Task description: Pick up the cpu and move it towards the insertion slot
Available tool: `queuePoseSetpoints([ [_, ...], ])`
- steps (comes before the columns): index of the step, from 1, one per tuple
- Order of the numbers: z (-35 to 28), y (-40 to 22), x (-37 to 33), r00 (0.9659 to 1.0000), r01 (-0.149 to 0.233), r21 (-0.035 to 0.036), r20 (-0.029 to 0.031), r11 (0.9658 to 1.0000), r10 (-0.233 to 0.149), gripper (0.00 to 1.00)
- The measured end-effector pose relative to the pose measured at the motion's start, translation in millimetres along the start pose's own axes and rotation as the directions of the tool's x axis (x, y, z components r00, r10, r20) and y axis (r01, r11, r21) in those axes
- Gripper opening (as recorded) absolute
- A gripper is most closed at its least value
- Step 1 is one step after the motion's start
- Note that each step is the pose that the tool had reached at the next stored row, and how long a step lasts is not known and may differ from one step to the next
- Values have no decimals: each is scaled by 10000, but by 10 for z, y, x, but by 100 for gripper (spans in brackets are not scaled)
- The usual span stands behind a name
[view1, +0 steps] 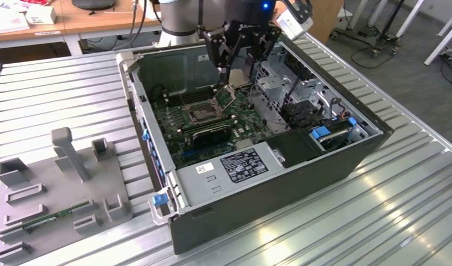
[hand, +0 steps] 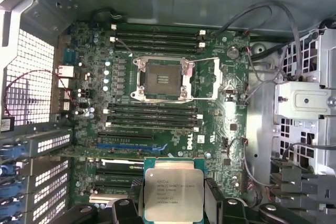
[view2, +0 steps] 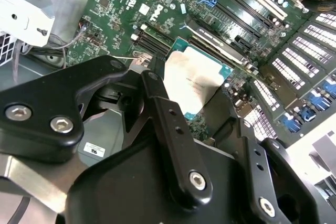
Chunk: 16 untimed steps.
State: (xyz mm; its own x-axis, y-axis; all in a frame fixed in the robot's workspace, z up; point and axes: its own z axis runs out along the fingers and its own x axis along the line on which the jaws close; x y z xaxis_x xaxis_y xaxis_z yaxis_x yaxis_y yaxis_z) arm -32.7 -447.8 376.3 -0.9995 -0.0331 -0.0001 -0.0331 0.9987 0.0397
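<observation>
In the exterior view, my hand (view1: 232,77) hangs inside the open computer case (view1: 359,155), which lies on the slatted worktop (view1: 56,94). Pinched at my fingertips is the cpu (view1: 238,78), lifted clear of the green motherboard (view1: 211,119). The insertion slot (view1: 199,113) lies below my hand and off toward the exterior view's left, apart from the chip. Well away from me, outside the case, a grey fixture tray (view1: 56,199) sits on the worktop.

In the second wrist view, my black fingers (view2: 168,129) are closed onto the cpu (view2: 193,80), gripping it by two opposite edges, so the pale metal face stays bare with the board beyond it.

In the first wrist view, the cpu (hand: 173,195) sits right at my fingertips, face toward the camera, its teal rim showing around the silvery lid. The insertion slot (hand: 161,78) lies ahead of my hand on the board, its frame swung open, its dark centre exposed and the wire lever beside it. Rows of black memory slots (hand: 152,116) lie between the chip and the socket.

I judge the chip light, rigid and smooth, so it could slip or twist in a loose pinch. Its underside contacts look delicate, so the edges are the right place to hold, as I do now.
</observation>
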Motion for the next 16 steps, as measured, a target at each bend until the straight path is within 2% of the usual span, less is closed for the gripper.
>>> queuePoseSetpoints([
  [16,0,-3,-100,10000,0,0,0,10000,0,55],
])
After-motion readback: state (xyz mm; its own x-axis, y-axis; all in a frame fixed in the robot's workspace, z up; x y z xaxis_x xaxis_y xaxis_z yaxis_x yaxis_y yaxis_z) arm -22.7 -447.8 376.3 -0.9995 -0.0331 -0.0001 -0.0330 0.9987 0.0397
